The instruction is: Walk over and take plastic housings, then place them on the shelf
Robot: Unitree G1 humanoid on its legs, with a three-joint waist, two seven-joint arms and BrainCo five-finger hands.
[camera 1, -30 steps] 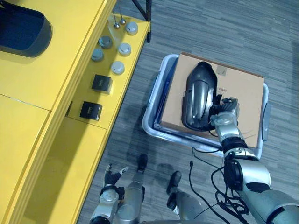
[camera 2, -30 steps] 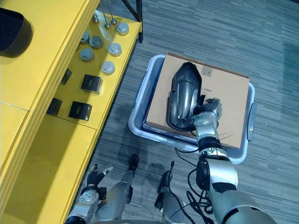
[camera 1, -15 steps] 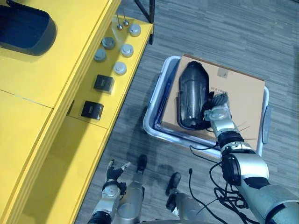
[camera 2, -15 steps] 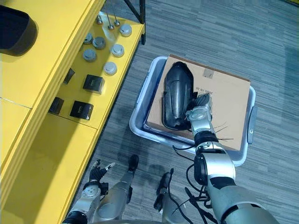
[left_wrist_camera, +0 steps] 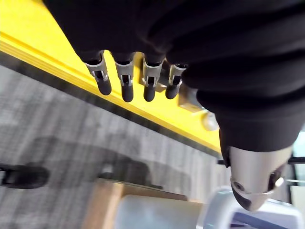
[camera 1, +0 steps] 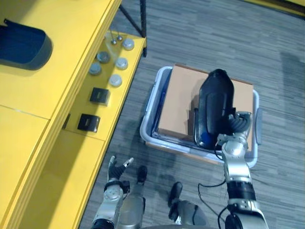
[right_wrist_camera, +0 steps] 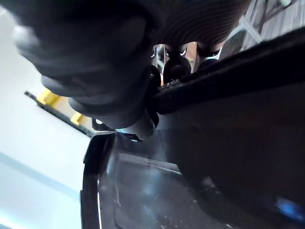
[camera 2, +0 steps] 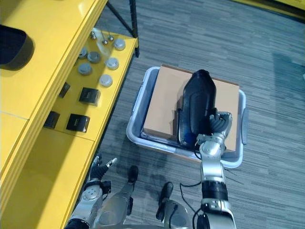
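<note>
Below, the grey bin [camera 1: 170, 145] holds a cardboard box [camera 1: 178, 102]; at its right edge the right hand [camera 1: 232, 146] pinches a glossy, dark, elongated plastic housing [camera 1: 217, 102]; left hand [camera 1: 114, 178] spread-fingered.

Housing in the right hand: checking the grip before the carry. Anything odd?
The right hand grips the housing by its near end only; the rest juts out over the cardboard in the bin. Nothing spilled.
</note>
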